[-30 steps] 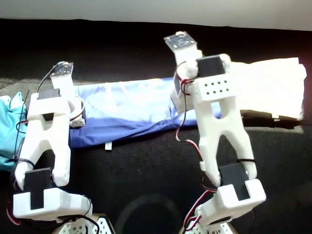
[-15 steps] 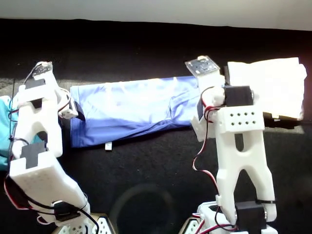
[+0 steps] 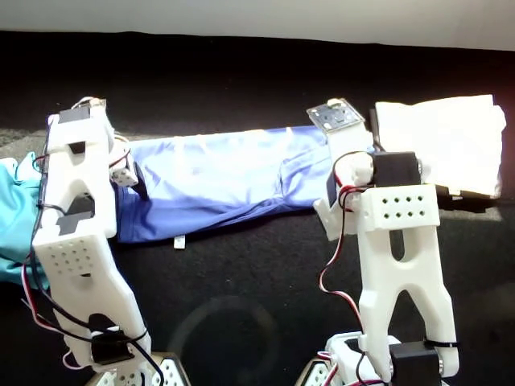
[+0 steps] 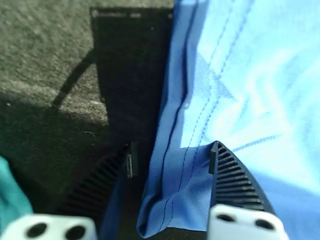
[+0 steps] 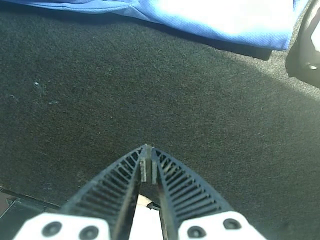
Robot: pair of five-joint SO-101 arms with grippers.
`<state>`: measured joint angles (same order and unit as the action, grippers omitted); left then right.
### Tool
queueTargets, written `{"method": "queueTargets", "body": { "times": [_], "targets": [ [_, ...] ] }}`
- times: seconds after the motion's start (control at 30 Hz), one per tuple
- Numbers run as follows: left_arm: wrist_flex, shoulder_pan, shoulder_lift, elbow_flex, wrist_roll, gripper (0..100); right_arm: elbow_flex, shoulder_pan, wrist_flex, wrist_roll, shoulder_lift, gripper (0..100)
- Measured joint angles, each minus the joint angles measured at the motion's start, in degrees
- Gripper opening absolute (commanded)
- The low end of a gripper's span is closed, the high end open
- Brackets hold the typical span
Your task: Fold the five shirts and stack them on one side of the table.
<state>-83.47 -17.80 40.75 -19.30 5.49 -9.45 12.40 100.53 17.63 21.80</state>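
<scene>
- Blue shirt (image 3: pixel 225 181): lies as a long strip across the middle of the black table (image 3: pixel 241 273), running from one arm to the other. It looks folded lengthwise, with the darker layer along the near edge.
- Left gripper (image 4: pixel 172 152): jaws wide apart, sitting at the left end of the blue shirt. The stitched hem edge lies between the two jaws. One jaw is over the fabric and the other is over bare table just beside the hem. It is not clamped on the cloth.
- Right gripper (image 5: pixel 147 162): jaws pressed together tip to tip over bare table. The blue shirt's edge is ahead of it and apart from the tips.
- White shirt (image 3: pixel 438 145): folded, flat at the far right of the table. The right arm covers the spot where it meets the blue shirt, so I can't tell if they touch.
- Teal shirt (image 3: pixel 16 209): bunched at the left edge of the table, partly behind the left arm.
- Tag (image 3: pixel 179 240): small and white, on the table just beside the blue shirt's near edge.
</scene>
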Motion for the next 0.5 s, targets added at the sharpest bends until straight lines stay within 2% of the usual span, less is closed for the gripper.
{"method": "queueTargets", "body": {
  "times": [0.07,0.1,0.13,0.33,0.5],
  "targets": [
    [-2.5,0.6,1.8,-2.8,0.0,2,0.0,0.0,0.0,0.0,0.0,0.8],
    [-3.3,0.8,2.6,-4.0,0.1,0,0.0,0.0,0.0,0.0,0.0,0.8],
    [-4.0,0.8,3.5,-4.9,0.1,3,-0.2,0.0,-0.1,0.0,0.0,0.8],
    [-5.9,0.3,6.0,-7.6,0.2,1,-4.0,0.0,-3.5,0.0,0.1,0.8],
    [-7.6,-4.4,6.6,-10.8,-1.3,1,-11.3,-4.8,-9.3,0.0,0.2,0.8]
  ]
}}
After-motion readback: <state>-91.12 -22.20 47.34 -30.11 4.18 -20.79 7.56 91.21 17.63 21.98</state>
